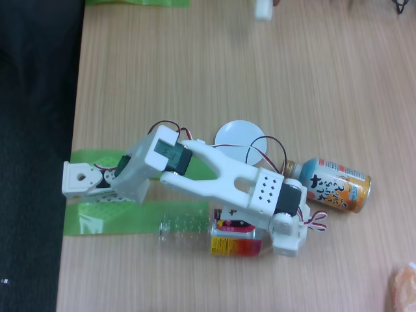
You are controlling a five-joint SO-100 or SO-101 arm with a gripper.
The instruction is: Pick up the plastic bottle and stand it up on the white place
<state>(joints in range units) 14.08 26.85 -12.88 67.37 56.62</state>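
The plastic bottle [195,229] is lying on its side on the desk [195,78], the gripper [260,237] down at its neck; whether it's pinching, I cannot tell. Grip the neck before tilting it upright toward the white plate [237,135].

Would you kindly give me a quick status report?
Gripper down over plastic bottle, jaw state unclear. Bottle lying flat on table. White plate bare. Orange bottle-can lying nearby.

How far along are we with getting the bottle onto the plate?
Nothing is finished. The clear ribbed plastic bottle with the pink and yellow label lies on its side on the wooden table; the arm's hand is over its neck end, grip hidden. The small round white plate is bare. Lifting, carrying and standing remain.
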